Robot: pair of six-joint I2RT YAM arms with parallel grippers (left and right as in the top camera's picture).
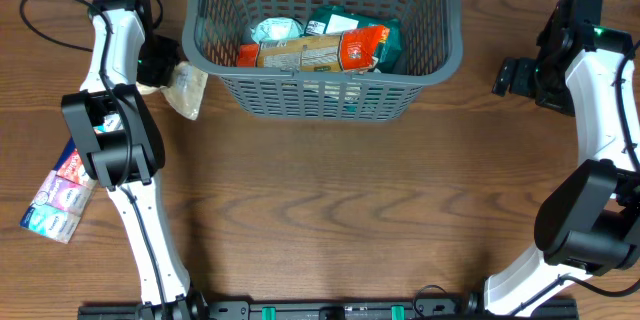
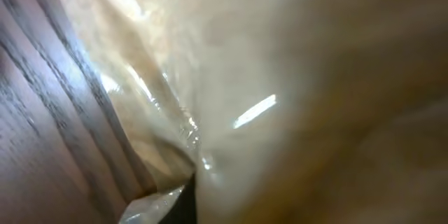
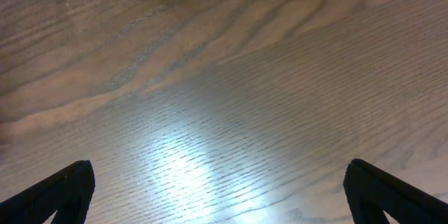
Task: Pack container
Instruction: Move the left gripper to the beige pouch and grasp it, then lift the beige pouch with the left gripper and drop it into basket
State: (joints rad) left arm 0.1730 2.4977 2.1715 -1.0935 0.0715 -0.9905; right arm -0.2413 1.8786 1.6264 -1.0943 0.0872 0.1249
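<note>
Left edge of bench (image 1: 330, 210) — small foil packets (image 1: 58, 195). Far-left corner: left end effector (image 1: 170, 68) against clear packet (image 1: 188, 92), grip cannot be told. Far edge, centre: container (image 1: 320, 95), packets inside. Right edge — right end effector (image 1: 502, 76), released, fingers spread.

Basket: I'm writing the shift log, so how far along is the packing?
Partly done. Several packets already lie in the container, among them an orange-and-tan packet. In hand: the left hand is at a clear pale packet beside the container's left wall; its grip is not visible. Left: the colourful packets lying far left. The right hand hangs open over the table.
</note>
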